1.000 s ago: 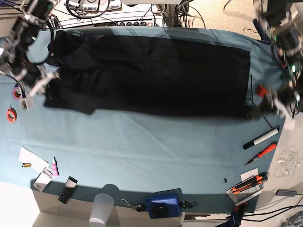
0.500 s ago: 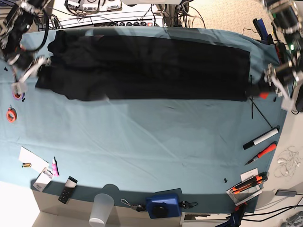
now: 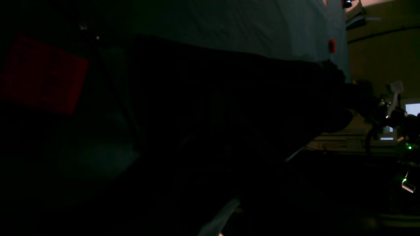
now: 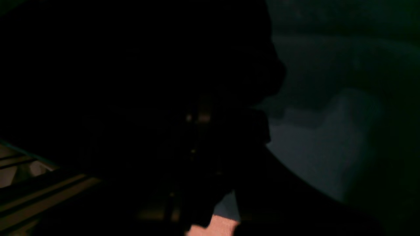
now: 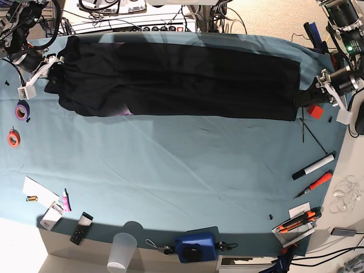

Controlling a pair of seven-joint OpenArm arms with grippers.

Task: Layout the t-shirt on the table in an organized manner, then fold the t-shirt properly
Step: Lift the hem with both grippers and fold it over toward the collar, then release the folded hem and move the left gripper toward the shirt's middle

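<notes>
The black t-shirt point(image 5: 182, 79) lies stretched as a long band across the far part of the teal table point(image 5: 182, 170). A sliver of purple shows under its near edge at the left. My right gripper point(image 5: 45, 71), at the left of the base view, is shut on the bunched left end of the t-shirt. At the shirt's near right corner sits my left gripper point(image 5: 319, 95), with its black jaws reaching to the shirt's edge. Both wrist views are very dark: black t-shirt point(image 3: 213, 108) point(image 4: 131, 65) fills them, with table cloth point(image 3: 246, 26) point(image 4: 315, 154) beside it.
A purple tape roll point(image 5: 21, 111) and an orange one point(image 5: 13, 137) lie at the left edge. A red block point(image 5: 315, 111), a marker point(image 5: 313, 166) and a red pen point(image 5: 315, 183) sit at the right. A plastic cup point(image 5: 122, 251) and a blue device point(image 5: 196, 245) stand at the front edge.
Both arms have moved toward the far edge, dragging the t-shirt with them. The band now lies farther back, with its left end still bunched.
</notes>
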